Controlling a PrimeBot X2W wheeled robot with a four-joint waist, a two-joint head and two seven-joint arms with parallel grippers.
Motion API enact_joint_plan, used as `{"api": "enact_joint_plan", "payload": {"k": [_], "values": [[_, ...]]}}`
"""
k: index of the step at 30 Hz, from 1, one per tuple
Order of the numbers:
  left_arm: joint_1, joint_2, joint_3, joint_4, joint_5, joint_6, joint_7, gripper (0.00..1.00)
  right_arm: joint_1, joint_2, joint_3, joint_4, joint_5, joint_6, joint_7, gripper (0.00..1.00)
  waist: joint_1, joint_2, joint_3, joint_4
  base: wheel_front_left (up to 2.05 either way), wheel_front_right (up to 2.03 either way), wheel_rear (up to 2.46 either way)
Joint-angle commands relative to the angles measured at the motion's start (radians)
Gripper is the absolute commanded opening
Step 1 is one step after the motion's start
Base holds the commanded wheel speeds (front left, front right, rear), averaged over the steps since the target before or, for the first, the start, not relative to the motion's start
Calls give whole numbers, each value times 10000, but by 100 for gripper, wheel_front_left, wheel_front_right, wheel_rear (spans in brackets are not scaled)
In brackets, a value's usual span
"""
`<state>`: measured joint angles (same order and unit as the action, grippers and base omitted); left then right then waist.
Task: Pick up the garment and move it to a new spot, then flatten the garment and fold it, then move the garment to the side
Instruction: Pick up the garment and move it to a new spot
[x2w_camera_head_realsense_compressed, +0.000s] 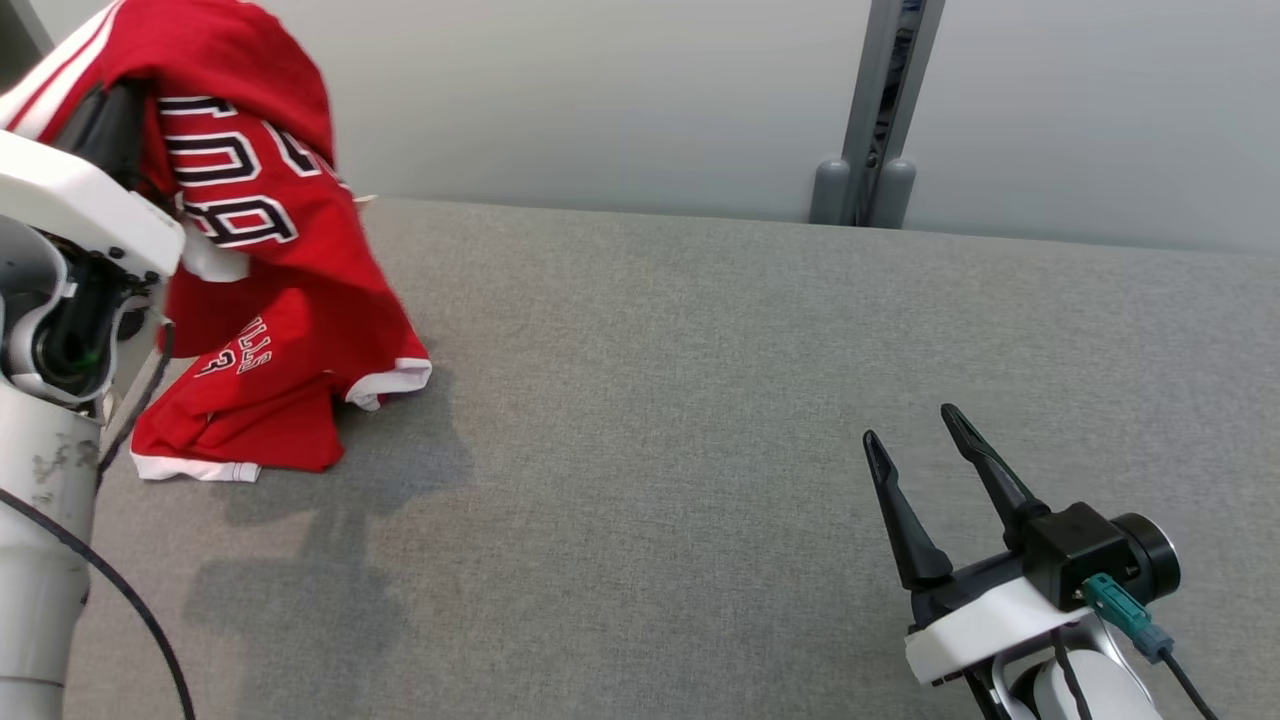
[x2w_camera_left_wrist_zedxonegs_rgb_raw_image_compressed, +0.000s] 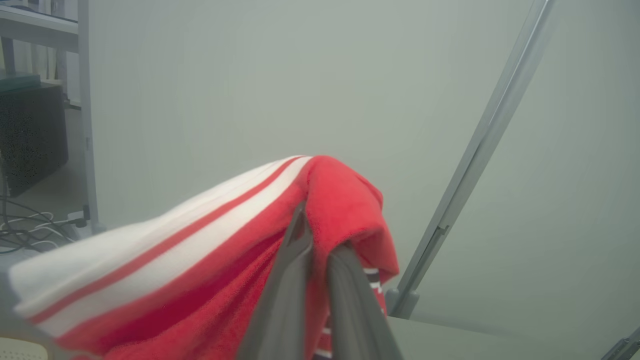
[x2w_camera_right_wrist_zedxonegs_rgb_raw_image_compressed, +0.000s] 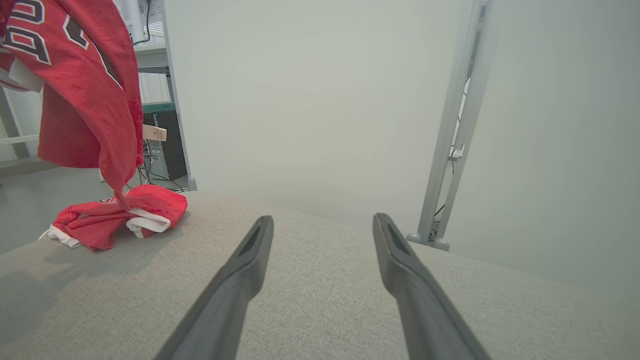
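Grips, with the left hand (x2w_camera_left_wrist_zedxonegs_rgb_raw_image_compressed: 320, 235), the top fold of a red fabric jersey (x2w_camera_head_realsense_compressed: 270, 290) with white stripes, white hem trim and black-and-white lettering. Presses both long dark fingers (x2w_camera_left_wrist_zedxonegs_rgb_raw_image_compressed: 287, 300) nearly together, cloth pinched between them and draped over the tips. Holds that fold high above the far left corner of the grey woven tabletop (x2w_camera_head_realsense_compressed: 700, 400). Hangs down from the grip in a loose column, lower part crumpled in a heap on the tabletop close to its left edge, white-trimmed hem turned toward the near side. Throws a soft shadow on the tabletop just to the near side and right of the heap. On the head view, covers most of the left hand, leaving a dark strip of finger above the white left forearm (x2w_camera_head_realsense_compressed: 40, 300). Hovers, with the right hand (x2w_camera_head_realsense_compressed: 909, 424), low over the near right of the tabletop, well apart from the jersey, fingers (x2w_camera_right_wrist_zedxonegs_rgb_raw_image_compressed: 235, 280) spread wide with nothing between them, tips aimed at the far edge. On the right wrist view, places the jersey at the upper left, hanging fold above, crumpled heap below, both well off to the left of the open fingers. Beyond the far edge, a pale grey wall panel (x2w_camera_head_realsense_compressed: 600, 90) and a slim grey metal post (x2w_camera_head_realsense_compressed: 880, 100).
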<state>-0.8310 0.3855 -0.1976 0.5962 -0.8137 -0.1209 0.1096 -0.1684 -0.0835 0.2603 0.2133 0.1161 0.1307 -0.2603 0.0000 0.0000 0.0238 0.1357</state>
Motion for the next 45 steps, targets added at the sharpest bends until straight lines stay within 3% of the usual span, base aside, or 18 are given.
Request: {"api": "enact_joint_plan", "payload": {"k": [1, 12, 22, 28, 34, 39, 45], "values": [[199, -116, -3, -347, -104, 102, -47, 0, 142, -15, -106, -8, 27, 2, -65, 100, 0, 0, -154, -136, 0, 0, 0], [1324, -1134, -573, -2297, -524, 518, 605, 0, 242, 12, -450, -143, -163, 2, -65, 100, 0, 0, -456, -598, 0, 0, 0], [2095, -2214, -1647, -3558, -614, 671, 1162, 0, 31, -55, -823, -303, -345, 2, -65, 100, 0, 0, -292, -1474, 0, 0, 0], [2063, -3112, -2391, -3851, -893, 755, 852, 0, 69, -85, -1300, -378, -478, 2, -65, 100, 0, 0, -153, -1807, 0, 0, 0], [1713, -3333, -3466, -4324, -1946, 1065, -126, 0, -57, -62, -1669, -519, -584, 2, -65, 100, 0, 0, 53, -2100, 0, 0, 0], [1304, -3306, -4384, -3439, -2159, 1588, -1052, 0, -162, -22, -1601, -562, -625, 2, -65, 100, 0, 0, 305, -2276, 0, 0, 0], [1061, -3129, -5069, -627, -1331, 1637, -1644, 0, -335, 13, -1428, -572, -609, 2, -65, 100, 0, 0, 682, -2485, 0, 0, 0]]}}
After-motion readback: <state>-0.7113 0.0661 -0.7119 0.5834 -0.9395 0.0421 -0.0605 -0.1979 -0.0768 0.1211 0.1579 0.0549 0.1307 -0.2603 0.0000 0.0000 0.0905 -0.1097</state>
